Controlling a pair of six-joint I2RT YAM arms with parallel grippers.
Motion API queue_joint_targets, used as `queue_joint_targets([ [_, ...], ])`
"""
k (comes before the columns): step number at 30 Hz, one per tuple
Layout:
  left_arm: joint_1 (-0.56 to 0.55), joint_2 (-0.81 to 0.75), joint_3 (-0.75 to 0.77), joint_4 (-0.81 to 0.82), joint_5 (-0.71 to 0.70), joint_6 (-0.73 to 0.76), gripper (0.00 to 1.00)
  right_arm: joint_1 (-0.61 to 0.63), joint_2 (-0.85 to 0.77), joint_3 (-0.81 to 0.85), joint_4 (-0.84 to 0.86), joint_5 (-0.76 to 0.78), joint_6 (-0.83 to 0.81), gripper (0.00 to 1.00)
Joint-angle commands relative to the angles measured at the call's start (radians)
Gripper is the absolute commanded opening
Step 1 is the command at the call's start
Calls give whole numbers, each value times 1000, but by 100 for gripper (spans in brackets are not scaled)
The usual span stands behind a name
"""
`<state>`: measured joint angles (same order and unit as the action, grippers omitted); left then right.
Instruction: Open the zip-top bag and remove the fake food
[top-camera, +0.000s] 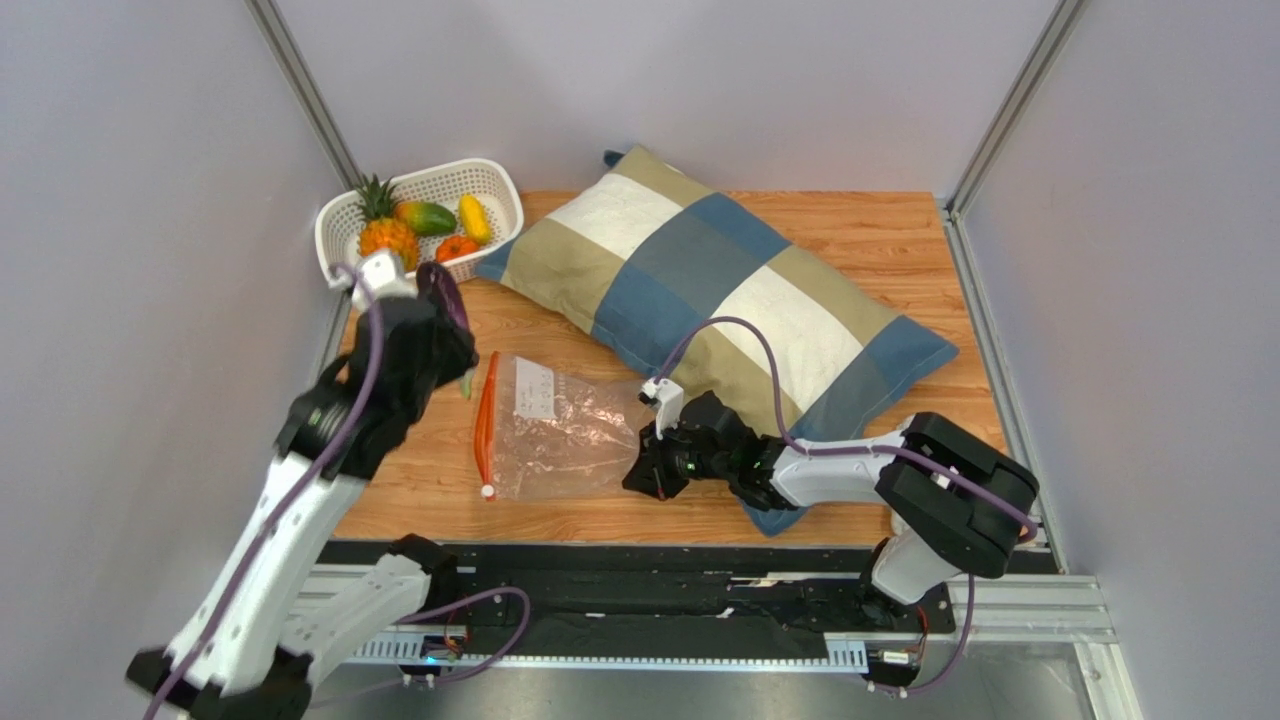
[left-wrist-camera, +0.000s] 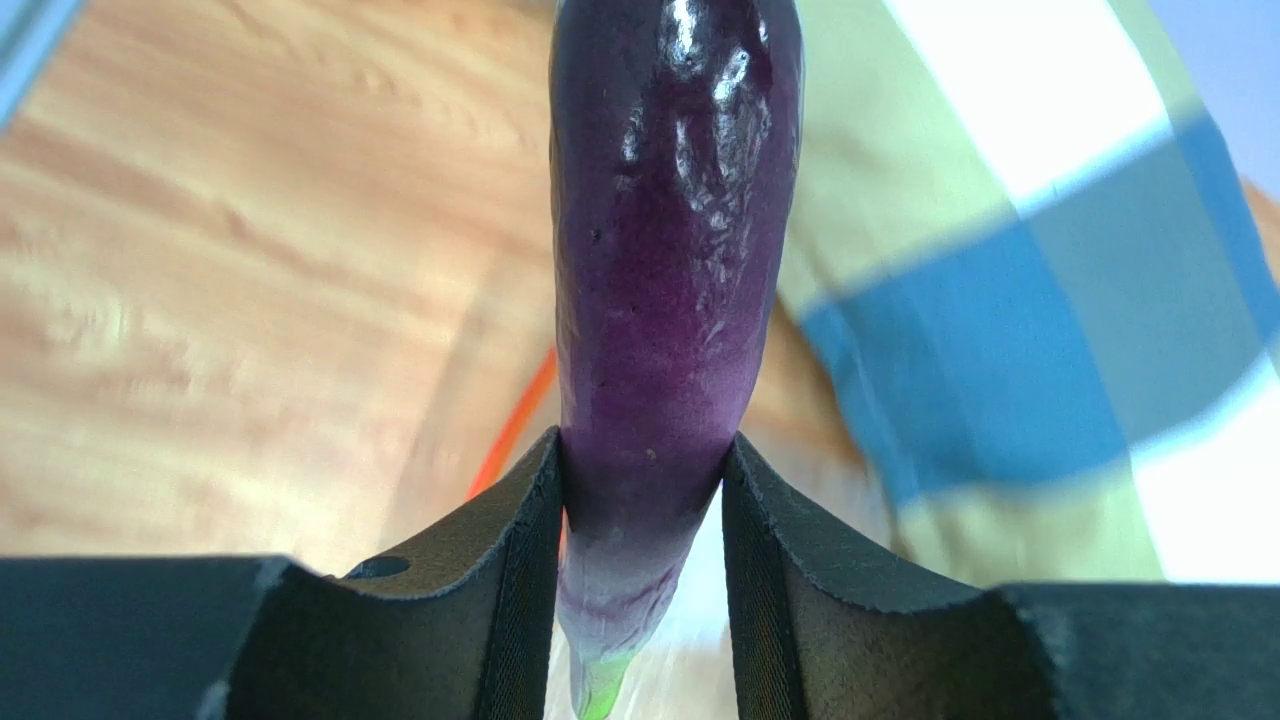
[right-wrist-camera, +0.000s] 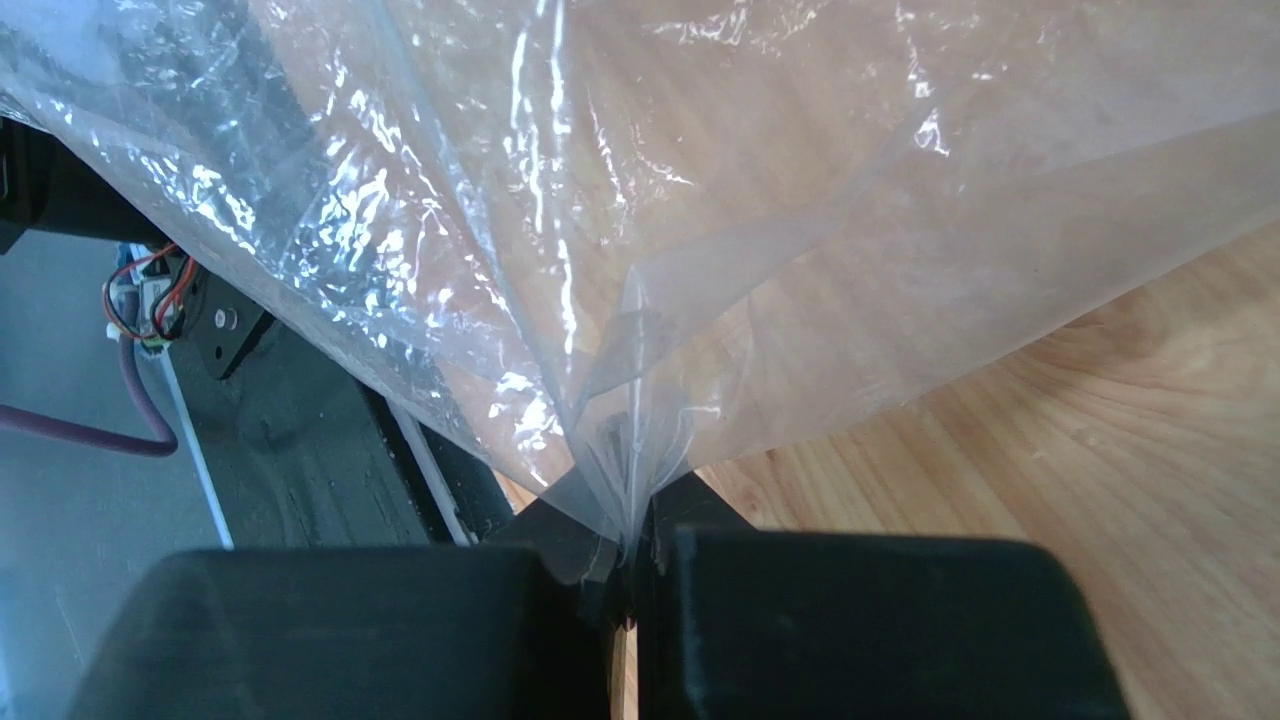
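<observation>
Top external view: a clear zip-top bag (top-camera: 559, 428) lies on the wooden desk (top-camera: 887, 240), near the middle, with its orange-red zip strip (top-camera: 484, 420) along the left edge. A checked pillow (top-camera: 721, 278) rests just beyond it, to the right. At the far left corner, a white basket (top-camera: 489, 173) holds a pineapple (top-camera: 385, 228), a mango (top-camera: 427, 218), a yellow piece (top-camera: 473, 218) and an orange-red round one (top-camera: 457, 248).

Left wrist view: the fingers (left-wrist-camera: 504, 585) of the left gripper (left-wrist-camera: 643, 480) pinch a purple eggplant (left-wrist-camera: 669, 225) near its green stem end, between basket and bag.

Right wrist view: the right gripper (right-wrist-camera: 631, 533) has its fingers pressed together on a gathered fold at the bag's right edge. The crinkled plastic fans out from the pinch.
</observation>
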<state>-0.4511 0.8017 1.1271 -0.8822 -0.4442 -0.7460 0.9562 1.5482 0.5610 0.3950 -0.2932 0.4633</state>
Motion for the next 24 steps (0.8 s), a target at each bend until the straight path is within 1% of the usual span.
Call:
queue_joint_targets([
  [1,164,301,112,387,2,108,0,45,36,42,-8,-6,-5,0],
  [2,184,408,141,425,19,114,0,50,42,46,-13,-1,3,0],
  [3,205,460,158,506,36,122,0,55,53,51,-16,9,8,0],
  [4,257,517,181,540,109,144,0,64,56,51,-15,11,11,0],
  [5,281,631,256,560,127,154,0,67,61,50,-10,3,11,0],
  [6,302,687,299,592,139,168,0,70,72,51,-10,2,9,0],
  [7,349,744,341,603,177,184,0,73,78,56,-13,5,9,0],
  [8,376,849,423,612,205,177,0,73,85,57,-12,-1,12,0],
  [9,402,901,466,615,231,160,0,73,101,59,-8,-6,18,0],
  [10,445,951,541,626,302,128,0,78,108,62,-4,-11,24,0],
  [11,469,1038,578,637,326,123,0,81,118,63,13,-21,29,0],
  [12,476,1082,623,631,325,126,0,85,131,65,21,-26,32,0],
  [13,482,1128,740,606,314,137,0,98,136,68,27,-26,32,0],
  [14,486,1231,808,571,312,137,0,104,139,71,27,-11,34,1],
  [15,492,1282,877,499,315,129,0,107,136,71,27,0,35,1],
  [16,511,1333,995,473,356,107,0,108,135,73,24,8,43,2],
  [17,520,1425,1051,444,373,91,0,108,133,76,18,34,47,3],
  [18,538,1470,1101,395,392,74,0,108,128,83,7,46,49,4],
  [19,545,1510,1190,372,415,45,0,107,127,91,-22,61,46,4],
  [20,552,1572,1223,353,421,31,0,107,125,97,-39,93,46,5],
  [23,572,1648,1286,335,438,2,0,107,122,132,-94,143,47,8],
  [24,581,1662,1292,330,476,-13,0,105,122,146,-107,156,52,9],
])
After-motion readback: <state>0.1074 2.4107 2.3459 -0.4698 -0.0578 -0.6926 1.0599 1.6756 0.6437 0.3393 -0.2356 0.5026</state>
